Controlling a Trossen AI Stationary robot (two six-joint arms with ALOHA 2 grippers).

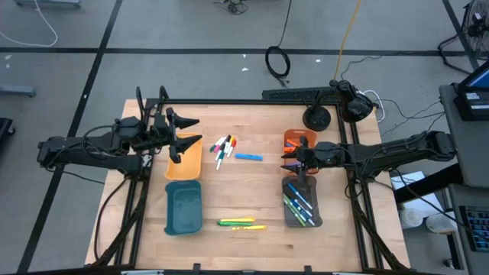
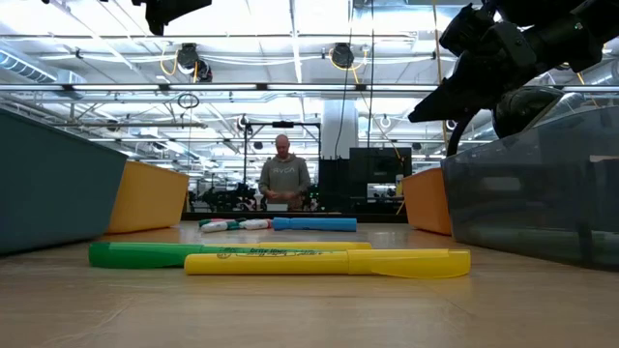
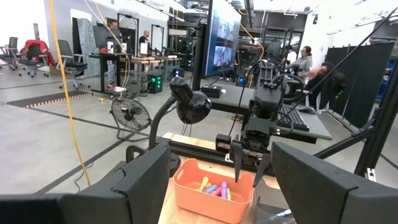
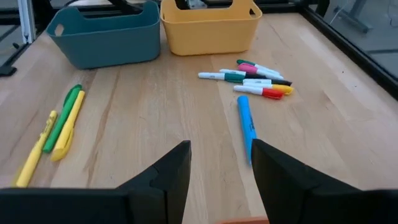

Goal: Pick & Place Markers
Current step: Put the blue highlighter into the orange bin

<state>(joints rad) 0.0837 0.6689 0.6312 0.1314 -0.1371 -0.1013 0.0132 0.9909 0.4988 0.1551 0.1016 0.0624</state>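
Note:
A cluster of thin white markers with coloured caps lies at the table's middle, with a blue highlighter beside it. Green and yellow highlighters lie nearer the near edge. More markers lie in the grey tray and the orange tray. My left gripper hangs open and empty above the yellow tray. My right gripper is open and empty, between the orange and grey trays, pointing toward the blue highlighter.
A teal tray stands near the yellow one on the left side. Two round black objects and a black bar stand along the far edge. Markers and highlighters lie on the wood between the two rows of trays. A person stands behind the table.

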